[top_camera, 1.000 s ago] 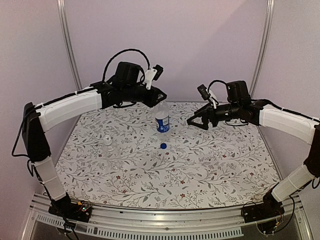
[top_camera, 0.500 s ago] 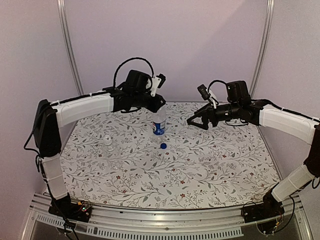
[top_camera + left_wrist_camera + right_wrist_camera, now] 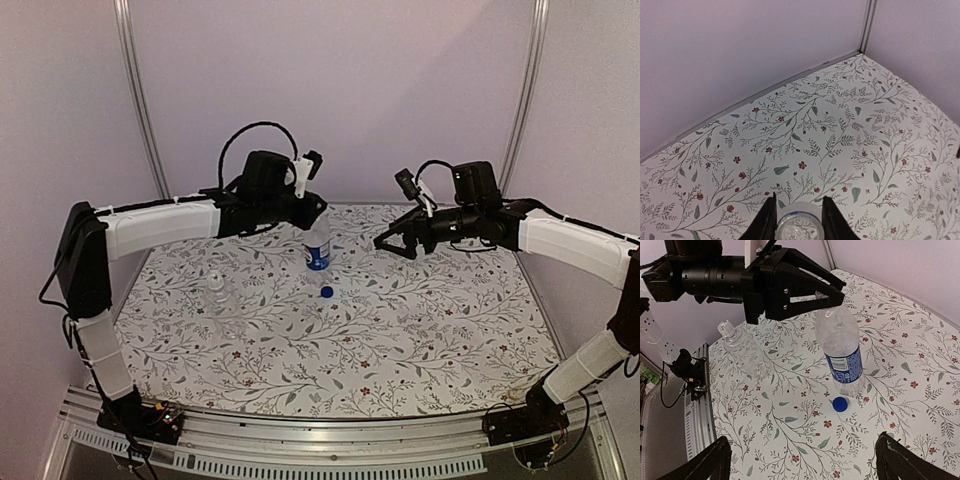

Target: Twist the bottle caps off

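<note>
The left end effector is clamped on the neck of the labelled bottle, one finger on each side just under the rim. The left wrist view looks straight down into an open mouth, so this bottle has no cap on it. Its blue cap lies loose on the worktop just in front of the bottle's base, close to it but not touching.

Over the last second the left arm has pulled its elbow in, and the bottle has come slightly lower and a little to the left. It moved less in the second half of that second. It now stands nearly upright with its base at or just above the worktop; the views do not settle whether it is fully set down. The blue cap has not moved.

The right end effector hangs to the right of the labelled bottle, well apart from it. Its fingers are spread wide with nothing between them, and it has kept that pose all second.

The unlabelled bottle stands well to the left of the labelled one, with its pale cap apparently in place on top.

One cap therefore looks done. The likely next steps are releasing the labelled bottle and moving over to the one that is capped
</note>
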Controlling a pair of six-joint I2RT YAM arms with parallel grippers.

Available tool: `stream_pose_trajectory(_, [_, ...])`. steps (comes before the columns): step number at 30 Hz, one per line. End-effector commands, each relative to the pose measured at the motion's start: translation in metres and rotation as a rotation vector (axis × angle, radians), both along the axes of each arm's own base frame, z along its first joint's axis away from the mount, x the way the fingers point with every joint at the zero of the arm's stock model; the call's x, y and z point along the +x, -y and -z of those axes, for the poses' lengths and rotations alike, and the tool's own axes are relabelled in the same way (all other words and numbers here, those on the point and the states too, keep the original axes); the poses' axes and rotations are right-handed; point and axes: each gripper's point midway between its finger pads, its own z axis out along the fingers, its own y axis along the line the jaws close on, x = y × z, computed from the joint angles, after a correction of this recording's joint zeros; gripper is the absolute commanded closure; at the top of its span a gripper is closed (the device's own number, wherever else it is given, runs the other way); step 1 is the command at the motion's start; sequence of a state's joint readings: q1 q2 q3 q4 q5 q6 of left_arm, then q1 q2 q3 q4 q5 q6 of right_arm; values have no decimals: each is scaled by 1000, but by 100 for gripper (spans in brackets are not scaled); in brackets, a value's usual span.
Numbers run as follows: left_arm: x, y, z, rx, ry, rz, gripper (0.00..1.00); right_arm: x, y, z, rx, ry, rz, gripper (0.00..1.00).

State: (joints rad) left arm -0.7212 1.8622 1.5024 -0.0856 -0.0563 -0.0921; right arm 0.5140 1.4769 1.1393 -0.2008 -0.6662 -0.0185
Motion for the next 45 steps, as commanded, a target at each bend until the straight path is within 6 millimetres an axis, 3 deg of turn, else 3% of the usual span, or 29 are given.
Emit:
stream_pose_trajectory(1, [-9, -10, 19, 6, -64, -7, 67, 2, 1, -3, 8, 21, 1, 1])
stream_pose_trajectory(7, [-12, -8, 14, -16, -64, 8, 33, 1, 0, 1, 10, 7, -3, 1])
stream_pose_trajectory(17, [-18, -11, -6, -52, -45, 13, 1, -1, 2, 1, 6, 8, 3, 1])
stream_pose_trajectory(24, [-36, -28, -28, -88, -56, -11, 0, 0, 3, 0, 5, 12, 8, 1])
stream_pose_trajectory(30, [-73, -66, -32, -41, -153, -86, 0, 0, 4, 2, -7, 5, 20, 1])
stream_pose_trajectory(40, [-154, -165, -3, 10, -355, -354, 4, 17, 12, 16, -49, -56, 143, 1])
stream_pose_trajectory(45, [-183, -191, 15, 2, -429, -413, 7, 27, 23, 26, -79, -30, 223, 1])
